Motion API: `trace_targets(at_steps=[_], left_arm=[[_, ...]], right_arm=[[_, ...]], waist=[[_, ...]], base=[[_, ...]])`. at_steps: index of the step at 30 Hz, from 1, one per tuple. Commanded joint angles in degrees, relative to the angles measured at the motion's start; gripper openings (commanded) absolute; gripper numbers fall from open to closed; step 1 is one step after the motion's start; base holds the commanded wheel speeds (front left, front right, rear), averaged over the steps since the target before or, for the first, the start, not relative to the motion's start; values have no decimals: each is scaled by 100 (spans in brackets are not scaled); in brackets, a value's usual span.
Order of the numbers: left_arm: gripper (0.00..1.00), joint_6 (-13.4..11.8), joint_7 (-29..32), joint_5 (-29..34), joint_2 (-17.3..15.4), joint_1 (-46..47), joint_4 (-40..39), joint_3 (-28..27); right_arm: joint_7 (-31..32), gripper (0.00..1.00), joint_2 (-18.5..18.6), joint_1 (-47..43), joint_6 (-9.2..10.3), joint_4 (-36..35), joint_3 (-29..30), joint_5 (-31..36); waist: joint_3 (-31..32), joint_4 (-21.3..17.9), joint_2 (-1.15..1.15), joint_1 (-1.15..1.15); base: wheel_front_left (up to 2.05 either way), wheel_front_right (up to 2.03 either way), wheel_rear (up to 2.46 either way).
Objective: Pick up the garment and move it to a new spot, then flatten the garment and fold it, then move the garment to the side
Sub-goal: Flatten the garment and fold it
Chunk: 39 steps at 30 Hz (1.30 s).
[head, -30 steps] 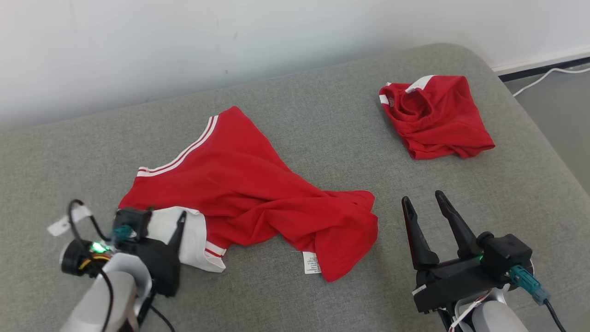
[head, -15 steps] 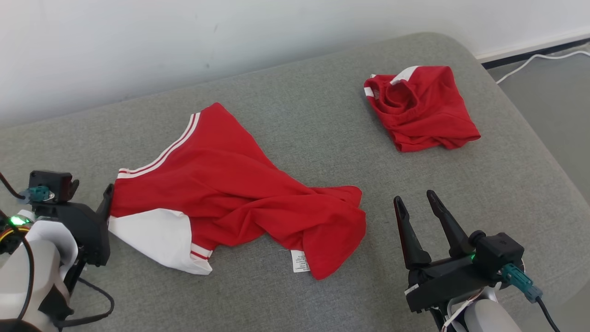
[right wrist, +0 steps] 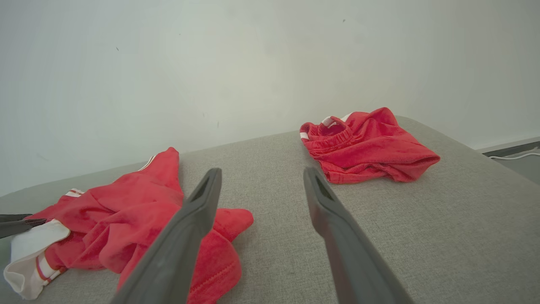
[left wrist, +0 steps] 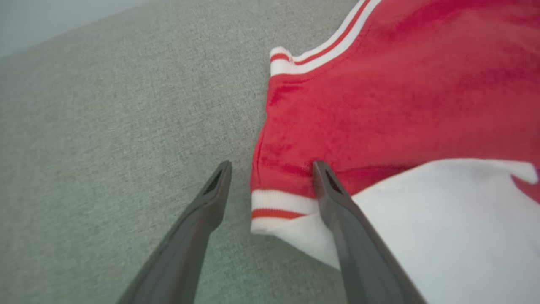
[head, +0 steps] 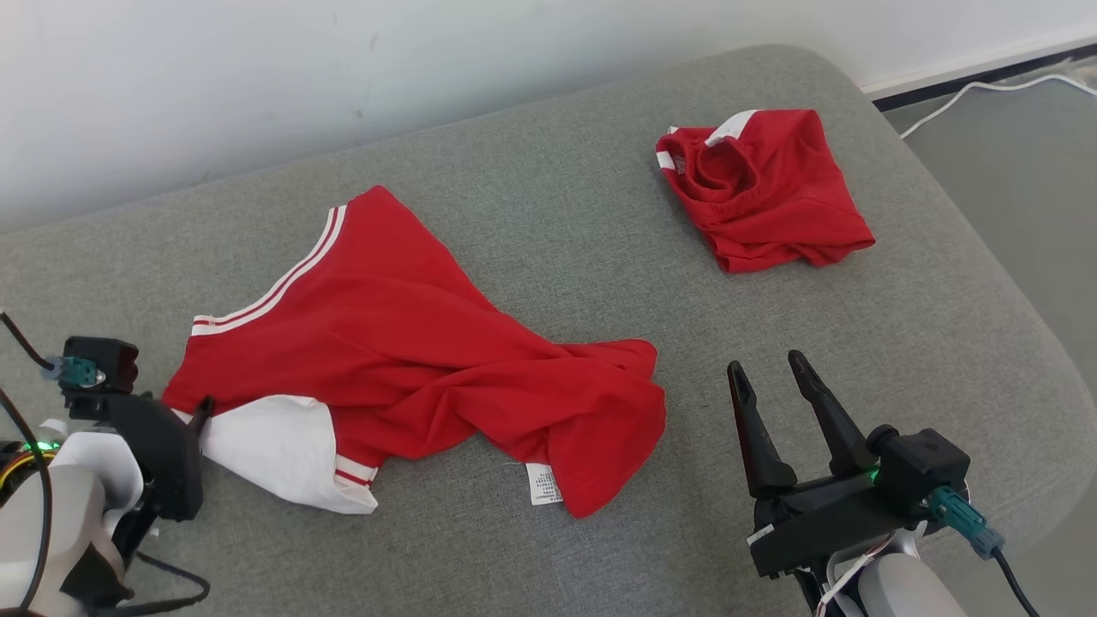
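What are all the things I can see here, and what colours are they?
shirt: one, red with white sleeve and stripes, crumpled in the middle of the cushion
label: one, white, at the shirt's near hem
shorts: one pair, red with white trim, bundled at the far right of the cushion
cushion: one, grey, under both garments
wall: one, white, behind the cushion
cable: one, white, on the floor at the far right
left end effector: one, dark, open, at the shirt's left edge, one finger over the cloth and one over the cushion
right end effector: one, dark, open, over bare cushion to the right of the shirt
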<state>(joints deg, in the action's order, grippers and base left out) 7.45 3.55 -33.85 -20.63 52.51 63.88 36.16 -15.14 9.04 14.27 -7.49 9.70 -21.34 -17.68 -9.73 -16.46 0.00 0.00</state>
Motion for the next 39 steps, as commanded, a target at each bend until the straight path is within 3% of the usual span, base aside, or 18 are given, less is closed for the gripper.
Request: trace_targets(at_steps=[1, 2, 3, 5, 6, 22, 30, 39], left_arm=[[100, -6, 99, -127, -63, -123, -39, 69], [100, -6, 99, -127, -63, -123, -39, 69], [85, -6, 146, -171, -83, -147, -69, 108], [20, -5, 100, -246, -142, -162, -170, 164], [0, -5, 108, -299, -162, -180, -217, 205], [0, -24, -978, -637, -125, -853, -1018, 432], [0, -387, -1328, -792, -137, -1536, -1741, 322], [0, -1033, -1455, -973, -277, -2546, -2896, 165]], right_arm=[[-10, 100, -18, 30, -1, 0, -1, -6], [-10, 100, -18, 30, -1, 0, -1, -6], [-10, 100, -19, 24, -1, 1, 8, 3], [-10, 100, -18, 6, -1, -13, 36, 15], [-10, 100, -13, -12, -1, -17, 56, 23], [-10, 100, 51, -300, -1, -32, 231, 70], [-10, 100, 37, -428, -1, -13, 307, 96], [-10, 100, 8, -466, -1, -22, 375, 111]], waist=[[0, -2, 0, 0], [0, -2, 0, 0], [1, 0, 0, 0], [5, 17, 0, 0], [18, 38, 0, 0], [511, 901, 0, 0], [621, 1314, 0, 0], [618, 1576, 0, 0]], base=[[0, 0, 0], [0, 0, 0], [0, 0, 0], [0, 0, 0], [0, 0, 0], [0, 0, 0], [0, 0, 0], [0, 0, 0]])
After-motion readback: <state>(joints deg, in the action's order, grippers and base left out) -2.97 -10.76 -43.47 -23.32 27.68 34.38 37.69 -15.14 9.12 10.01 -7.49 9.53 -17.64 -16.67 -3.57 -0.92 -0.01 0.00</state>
